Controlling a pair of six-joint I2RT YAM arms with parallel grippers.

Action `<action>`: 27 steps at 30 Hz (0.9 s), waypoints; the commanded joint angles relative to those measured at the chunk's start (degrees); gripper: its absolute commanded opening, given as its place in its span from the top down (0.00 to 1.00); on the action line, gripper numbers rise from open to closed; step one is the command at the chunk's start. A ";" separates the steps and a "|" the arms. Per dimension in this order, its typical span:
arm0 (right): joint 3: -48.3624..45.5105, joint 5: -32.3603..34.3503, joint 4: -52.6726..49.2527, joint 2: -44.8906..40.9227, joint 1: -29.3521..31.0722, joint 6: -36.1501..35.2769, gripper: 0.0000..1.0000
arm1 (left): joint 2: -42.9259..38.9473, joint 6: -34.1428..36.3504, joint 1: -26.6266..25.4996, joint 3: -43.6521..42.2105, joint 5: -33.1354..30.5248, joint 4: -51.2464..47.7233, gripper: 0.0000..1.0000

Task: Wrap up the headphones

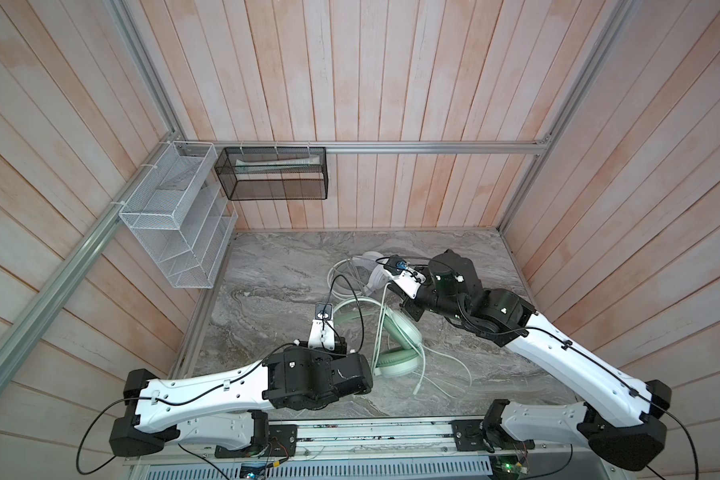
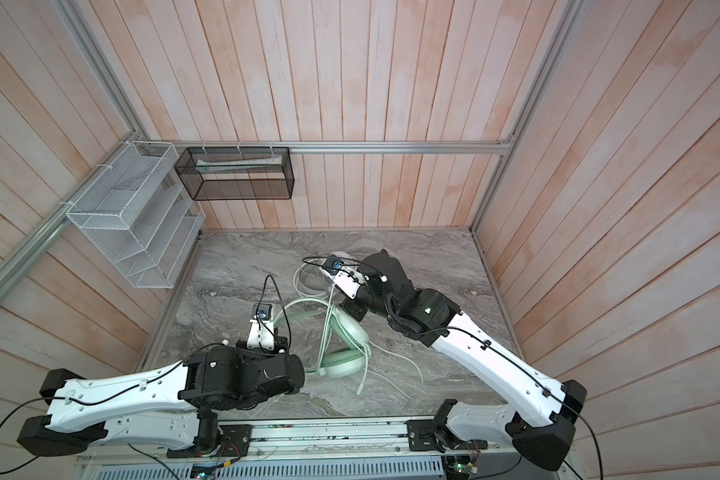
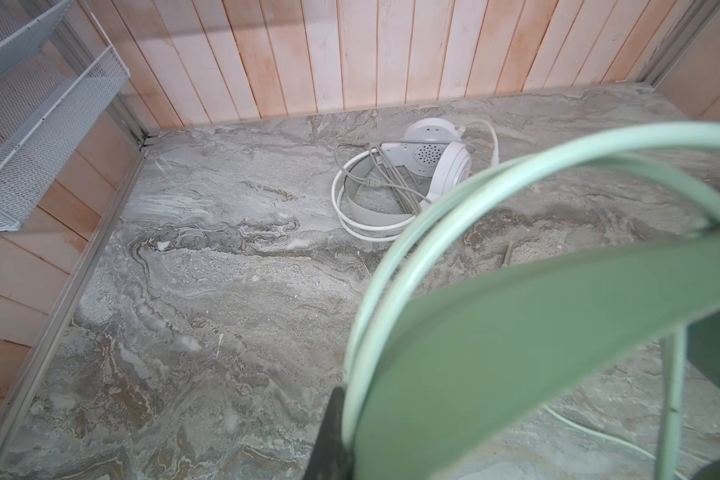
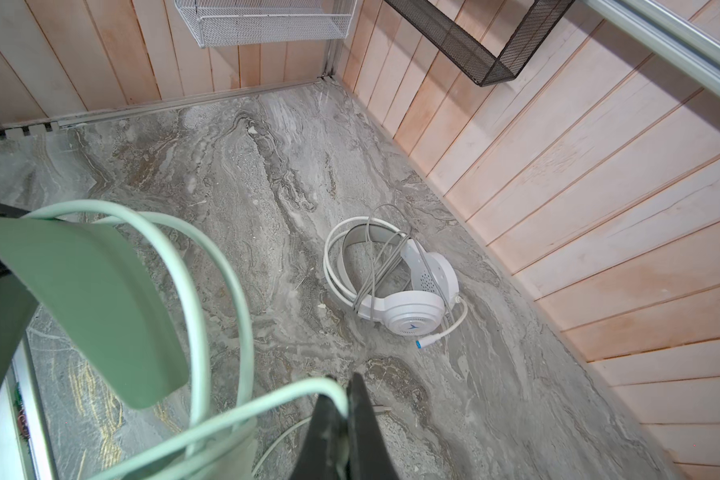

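The mint green headphones [image 1: 396, 362] lie mid-table in both top views [image 2: 344, 362], their thin cable [image 1: 445, 365] looping loosely beside them. My left gripper [image 3: 348, 415] is shut on the green headband [image 3: 516, 332]. Only one dark finger [image 3: 334, 432] shows; the band hides the other. My right gripper [image 4: 347, 401] is shut on the green cable [image 4: 242, 415], which is pulled up off the table. The white headphones [image 4: 408, 307] with the blue logo lie apart near the back wall [image 1: 364, 266], their cable coiled around them [image 3: 441, 162].
A white wire rack [image 1: 171, 216] hangs on the left wall. A black mesh basket [image 1: 275, 174] holding a tube hangs on the back wall. Wooden walls close in the marble table [image 1: 275, 291] on three sides.
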 commanded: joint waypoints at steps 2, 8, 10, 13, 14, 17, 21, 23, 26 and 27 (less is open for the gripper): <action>-1.37 4.06 12.54 -1.65 -3.04 2.13 1.00 | -2.93 2.63 -1.94 0.40 3.95 -4.33 1.00; -7.74 4.07 16.68 -3.68 -3.13 4.67 0.88 | -8.03 3.95 -1.87 1.42 5.30 -0.74 1.00; -10.10 3.30 18.12 -4.30 -3.14 5.57 0.82 | -10.41 4.78 -1.89 1.84 5.50 1.36 1.00; -13.05 2.71 19.97 -4.80 -3.54 6.95 0.76 | -13.98 6.84 -1.87 2.34 6.56 5.04 1.00; -14.01 2.27 20.94 -5.10 -3.71 7.56 0.74 | -14.80 7.41 -1.88 2.73 6.90 5.97 1.00; -16.97 -0.44 23.45 -5.41 -4.24 9.05 0.70 | -15.73 9.08 -1.88 4.21 7.89 8.07 1.00; -20.60 -5.77 26.36 -4.88 -4.27 10.72 0.65 | -15.97 10.93 -1.90 7.27 8.91 9.95 1.00; -22.78 -6.81 28.43 -4.90 -4.26 11.38 0.65 | -16.98 12.33 -1.89 8.21 9.81 11.87 1.00; -26.62 -8.35 32.22 -5.18 -4.26 12.20 0.64 | -18.20 13.15 -1.86 9.84 10.23 13.05 1.00; -27.56 -8.67 33.15 -5.20 -4.27 12.55 0.64 | -18.46 13.26 -1.93 10.49 10.17 12.92 1.00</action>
